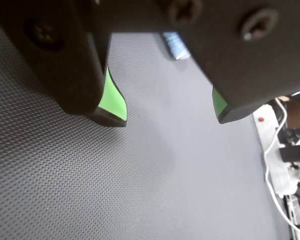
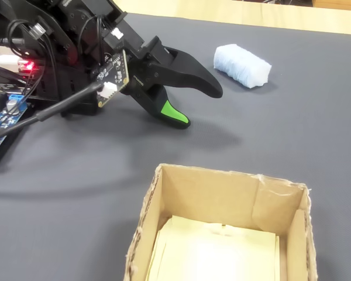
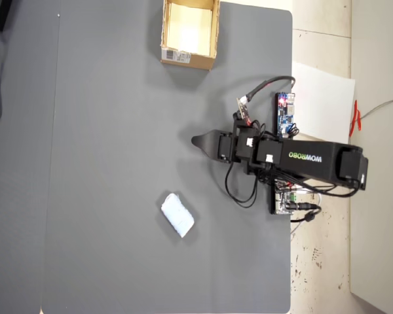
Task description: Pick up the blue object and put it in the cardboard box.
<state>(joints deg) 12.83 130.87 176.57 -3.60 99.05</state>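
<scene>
The blue object (image 2: 243, 65), a pale blue-white soft block, lies on the dark mat. In the overhead view the blue object (image 3: 177, 214) is below and left of the arm. The wrist view shows only a corner of the blue object (image 1: 176, 45), far ahead between the jaws. My gripper (image 2: 198, 106) hovers low over the mat, open, its green-padded jaws apart with nothing between them (image 1: 171, 119). The cardboard box (image 2: 210, 196) stands open at the bottom of the fixed view, pale tan inside. In the overhead view the cardboard box (image 3: 190, 61) sits at the mat's top edge, and the gripper (image 3: 195, 140) points left.
A blue circuit board (image 2: 0, 114) and cables sit by the arm's base (image 3: 285, 114). A white power strip and cords (image 1: 270, 145) lie off the mat's edge. White paper (image 3: 321, 98) rests on the floor to the right of the mat.
</scene>
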